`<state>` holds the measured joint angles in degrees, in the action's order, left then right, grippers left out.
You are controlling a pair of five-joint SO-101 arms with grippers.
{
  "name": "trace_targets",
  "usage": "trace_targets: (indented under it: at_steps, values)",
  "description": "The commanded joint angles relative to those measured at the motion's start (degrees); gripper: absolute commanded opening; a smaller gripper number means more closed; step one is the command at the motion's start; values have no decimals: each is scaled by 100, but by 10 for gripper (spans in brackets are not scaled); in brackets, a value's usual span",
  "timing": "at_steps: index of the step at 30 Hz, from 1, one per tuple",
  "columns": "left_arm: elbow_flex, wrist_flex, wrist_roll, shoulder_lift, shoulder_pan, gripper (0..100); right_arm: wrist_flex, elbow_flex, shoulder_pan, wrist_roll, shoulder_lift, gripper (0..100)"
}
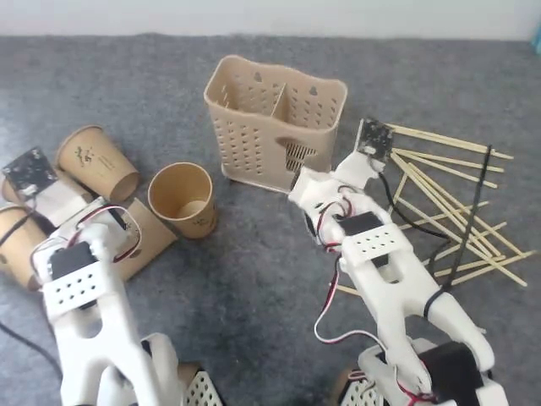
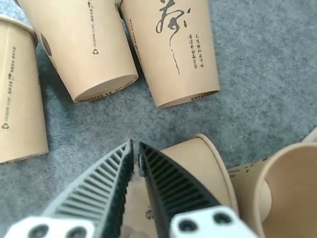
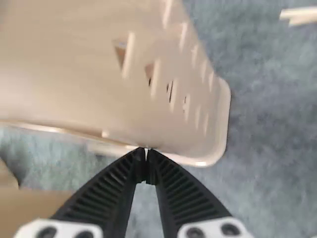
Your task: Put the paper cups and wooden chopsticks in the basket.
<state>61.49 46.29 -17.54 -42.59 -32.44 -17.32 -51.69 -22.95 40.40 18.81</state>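
High view: the beige perforated plastic basket (image 1: 275, 127) stands upright on the grey bench (image 1: 254, 279), brown paper cups (image 1: 182, 199) to one side, pale wooden chopsticks (image 1: 448, 207) strewn on the other.

Left wrist view: the left gripper (image 2: 135, 148), fingers together and empty, hovers over a lying cup (image 2: 198, 166); they should part and straddle its rim.

Right wrist view: the right gripper (image 3: 146, 152), fingers together, noses the basket's foot; better backed off toward the chopsticks.

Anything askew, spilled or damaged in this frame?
Several tan paper cups lie on their sides at the left; one cup stands upright. Wooden chopsticks lie scattered crisscross right of the upright beige perforated basket. No damage visible.
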Motion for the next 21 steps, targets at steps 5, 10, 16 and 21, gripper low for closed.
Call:
trace_targets:
  at_steps: [5,10,16,21]
  values:
    - [-66,-149,70,0,-26,13,752,53,716,44,251,8]
    - [-66,-149,70,0,-26,13,743,-44,734,44,259,8]
    - [-57,-149,70,0,-26,13,734,-422,479,44,312,8]
    - [-57,-149,70,0,-26,13,778,-598,435,88,312,8]
